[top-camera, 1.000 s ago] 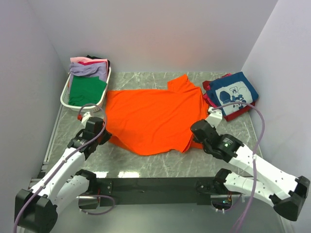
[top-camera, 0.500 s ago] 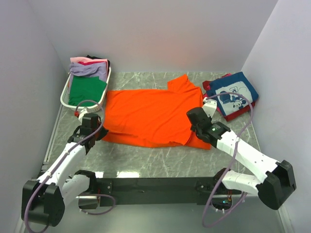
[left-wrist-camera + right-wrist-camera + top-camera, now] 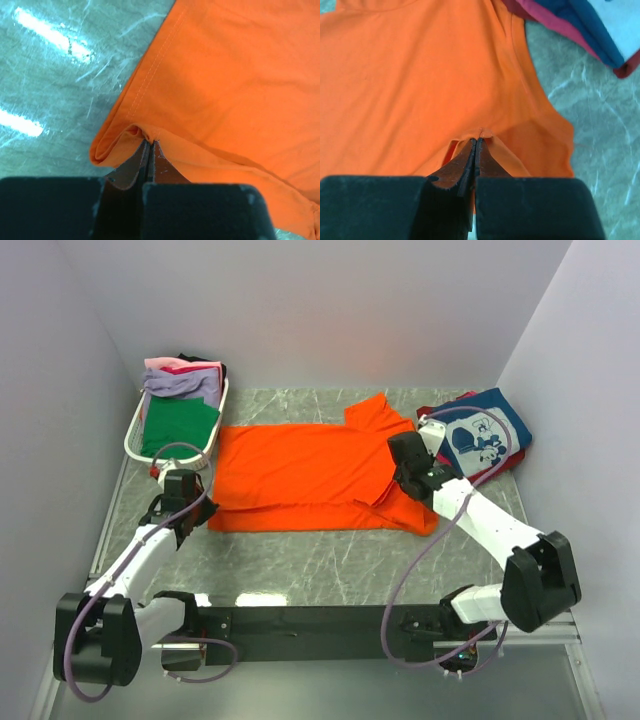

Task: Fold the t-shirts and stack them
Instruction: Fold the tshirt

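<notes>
The orange t-shirt [image 3: 310,472] lies across the middle of the table, its near edge folded over onto itself. My left gripper [image 3: 196,502] is shut on the shirt's folded left corner [image 3: 131,134]. My right gripper [image 3: 400,472] is shut on a pinch of orange cloth [image 3: 484,133] at the shirt's right side. A navy t-shirt with white cartoon print [image 3: 485,430] lies on top of a red one [image 3: 484,472] at the back right. More t-shirts, green [image 3: 180,426], lavender [image 3: 182,383] and pink [image 3: 172,364], sit in the basket.
A white slatted plastic basket [image 3: 135,436] stands at the back left, close to my left arm. White walls close in the table on the left, back and right. Bare marble tabletop [image 3: 330,560] shows in front of the orange shirt.
Both grippers have moved away from me over the shirt, carrying its near edge with them. The fold now lies flatter and the shirt looks shallower front to back.
</notes>
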